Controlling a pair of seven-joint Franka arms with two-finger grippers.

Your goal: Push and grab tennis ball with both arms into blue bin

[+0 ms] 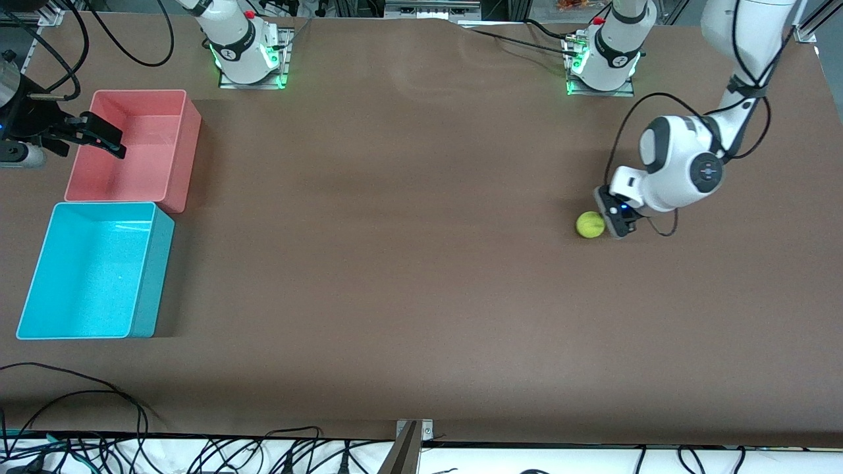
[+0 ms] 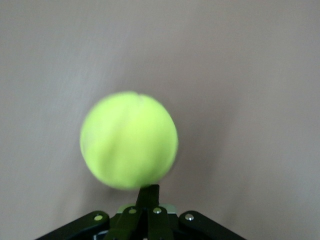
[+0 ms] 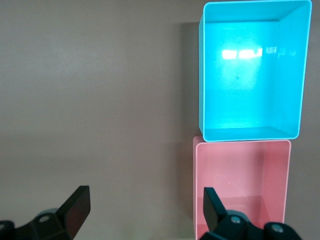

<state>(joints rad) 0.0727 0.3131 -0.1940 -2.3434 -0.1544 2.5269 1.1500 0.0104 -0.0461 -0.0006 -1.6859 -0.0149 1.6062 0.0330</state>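
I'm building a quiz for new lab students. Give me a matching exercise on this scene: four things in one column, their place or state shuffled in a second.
Things:
1. ball
2. blue bin
3. left gripper
4. right gripper

Places or states:
A. open, over the pink bin
B. shut, right beside the ball
C. on the table toward the left arm's end
D. nearer the front camera than the pink bin

Pairs: 1-C, 2-D, 3-B, 4-A

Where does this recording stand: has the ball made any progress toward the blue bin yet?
Nothing is done: the fuzzy yellow-green tennis ball lies on the brown table at the left arm's end, and the cyan plastic bin at the right arm's end is empty. In hand: the shut left gripper is beside the ball. Left: pushing across, then the open right gripper, over the pink tub, grabs it.
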